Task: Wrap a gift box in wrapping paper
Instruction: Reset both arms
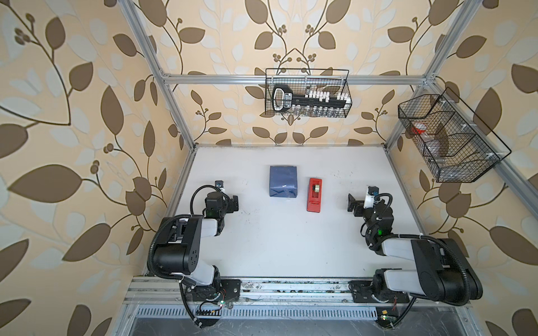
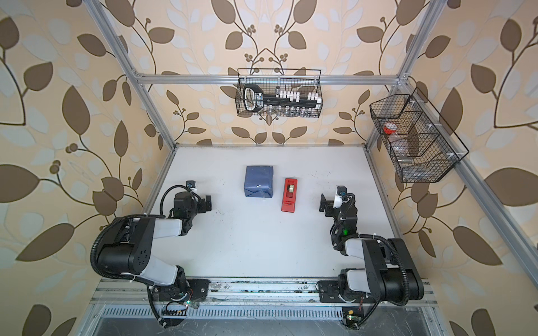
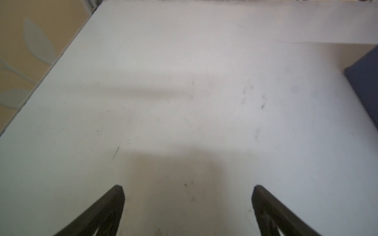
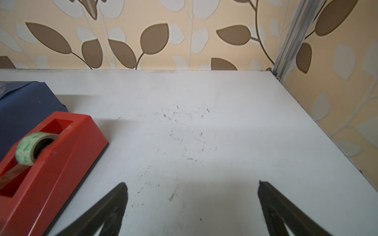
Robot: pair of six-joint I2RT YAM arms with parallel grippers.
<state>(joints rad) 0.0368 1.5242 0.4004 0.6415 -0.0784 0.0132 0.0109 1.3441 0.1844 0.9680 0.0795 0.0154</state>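
Observation:
A slate-blue parcel sits on the white table point(image 1: 276, 250) at centre back. It is the wrapping paper point(image 1: 283, 181) point(image 2: 258, 181) folded round a box shape, with diagonal folds at its near end. The gift box itself is hidden under the paper. The left wrist view catches only the parcel's corner point(image 3: 364, 81), and the right wrist view shows one side point(image 4: 26, 106). My left gripper point(image 1: 234, 203) point(image 2: 207, 203) point(image 3: 188, 189) is open and empty over bare table, left of the parcel. My right gripper point(image 1: 353, 205) point(image 2: 324, 203) point(image 4: 192, 185) is open and empty, right of the dispenser.
A red tape dispenser point(image 1: 314, 194) point(image 2: 289, 194) point(image 4: 47, 163) with a green-printed roll lies just right of the parcel. A wire basket point(image 1: 308, 93) hangs on the back rail and another wire basket point(image 1: 448, 139) on the right frame. Walls enclose the table.

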